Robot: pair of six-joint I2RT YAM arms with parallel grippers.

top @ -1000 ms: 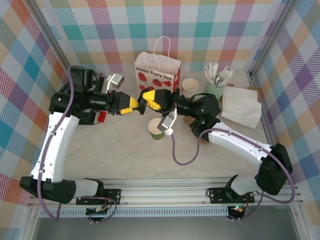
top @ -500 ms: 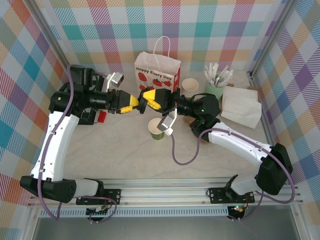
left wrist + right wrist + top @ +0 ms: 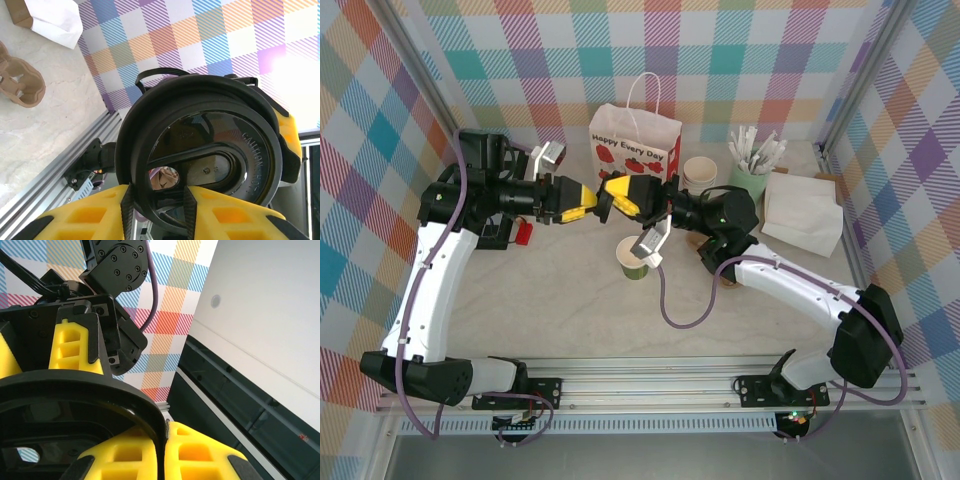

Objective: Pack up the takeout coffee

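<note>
Both arms have eased slightly toward the bag (image 3: 635,140), meeting in the air. My right hand (image 3: 615,190) is clamped on the lid (image 3: 200,155) at its rim. My left hand (image 3: 588,202) has its fingers (image 3: 235,210) in front of the lid's outer face, but I cannot tell if they bite. The cup (image 3: 633,260) stands lidless on the table (image 3: 560,290) nearby, so I judge the handover unfinished.

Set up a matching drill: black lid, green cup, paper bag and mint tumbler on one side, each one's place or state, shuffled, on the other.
1 black lid
2 green cup
3 paper bag
4 mint tumbler

A holds white sticks
B clamped in the right gripper
C lidless, in the middle of the table
D printed with red fruit

Pairs: 1-B, 2-C, 3-D, 4-A
</note>
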